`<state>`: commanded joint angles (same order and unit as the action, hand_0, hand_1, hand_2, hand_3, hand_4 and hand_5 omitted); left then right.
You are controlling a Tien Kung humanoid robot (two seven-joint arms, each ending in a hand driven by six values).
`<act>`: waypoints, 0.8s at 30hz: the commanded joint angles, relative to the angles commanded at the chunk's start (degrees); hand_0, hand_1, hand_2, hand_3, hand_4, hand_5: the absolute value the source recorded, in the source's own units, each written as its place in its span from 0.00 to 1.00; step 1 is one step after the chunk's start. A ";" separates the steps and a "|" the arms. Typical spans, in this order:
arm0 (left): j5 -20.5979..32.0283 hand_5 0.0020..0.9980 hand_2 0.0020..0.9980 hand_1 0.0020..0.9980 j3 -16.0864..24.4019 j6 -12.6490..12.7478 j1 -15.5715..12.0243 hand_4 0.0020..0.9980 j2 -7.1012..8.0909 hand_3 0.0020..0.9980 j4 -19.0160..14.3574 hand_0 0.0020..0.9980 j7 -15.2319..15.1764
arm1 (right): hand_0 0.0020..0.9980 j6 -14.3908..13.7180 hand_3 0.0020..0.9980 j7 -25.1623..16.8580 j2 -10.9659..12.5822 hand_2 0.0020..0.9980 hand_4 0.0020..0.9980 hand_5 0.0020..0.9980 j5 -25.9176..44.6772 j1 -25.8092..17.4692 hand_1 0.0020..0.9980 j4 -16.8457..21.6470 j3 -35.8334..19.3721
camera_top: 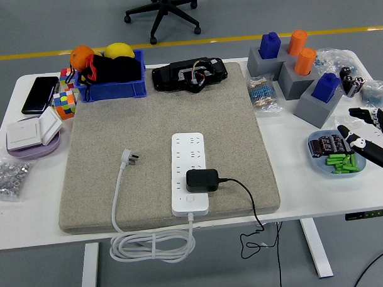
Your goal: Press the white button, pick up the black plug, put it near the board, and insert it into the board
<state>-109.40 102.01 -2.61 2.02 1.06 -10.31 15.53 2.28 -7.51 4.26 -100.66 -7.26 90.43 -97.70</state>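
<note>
A white power board [190, 174] is seen lying flat on a grey felt mat [147, 132] on the white desk [293, 184], well to the left of the right hand [369, 132]. Its long axis runs from the desk's near edge toward the far side, with its white cable [135, 237] leaving the near end, coiling over the desk's front edge and ending in a white plug [128, 158] laid on the mat further left. A small white button [189, 198] is visible near the board's near end. The black plug [202, 179], a rounded rectangular block, is seated across the board just beyond that button, its long side lying crosswise to the board and its black cord [247, 201] leading off to the right, toward the hand's side, and down over the desk edge. At the right edge, the right hand is held above the desk beside a blue dish of batteries [336, 152], its fingers [359, 114] spread and holding nothing. The plug is well apart from it.
</note>
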 joint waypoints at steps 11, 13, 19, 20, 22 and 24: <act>-0.19 0.26 0.50 0.50 0.05 -0.05 -0.60 0.57 -0.28 0.59 0.00 0.48 -0.05 | 0.85 0.83 0.69 1.82 -0.23 0.70 0.87 0.53 -0.33 -1.48 0.76 0.39 -0.76; -0.10 0.26 0.50 0.50 0.04 -0.01 -0.47 0.57 -0.23 0.59 0.00 0.48 -0.11 | 0.85 0.98 0.69 2.07 -0.23 0.70 0.87 0.53 -0.47 -1.49 0.76 0.41 -0.84; -0.34 0.26 0.50 0.50 0.42 0.04 -0.35 0.57 -0.10 0.59 0.00 0.48 -0.13 | 0.85 0.93 0.68 2.32 -0.32 0.70 0.87 0.53 -0.69 -1.42 0.76 0.48 -1.03; -0.28 0.26 0.50 0.50 0.45 0.07 -0.32 0.57 -0.11 0.59 0.00 0.48 -0.13 | 0.85 0.79 0.69 2.30 -0.34 0.70 0.86 0.53 -0.71 -1.32 0.76 0.52 -1.07; -0.35 0.26 0.50 0.50 0.54 0.07 -0.28 0.57 -0.10 0.59 0.00 0.48 -0.10 | 0.85 0.74 0.69 2.28 -0.33 0.70 0.86 0.53 -0.71 -1.18 0.76 0.56 -1.13; -0.42 0.26 0.50 0.50 0.59 0.04 -0.30 0.57 -0.07 0.59 0.00 0.48 -0.08 | 0.85 0.79 0.69 2.29 -0.33 0.70 0.86 0.53 -0.71 -1.06 0.76 0.56 -1.14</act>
<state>-109.82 102.60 -2.57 1.72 0.99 -10.31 15.45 3.06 -5.22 3.93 -101.37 -8.32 90.99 -98.84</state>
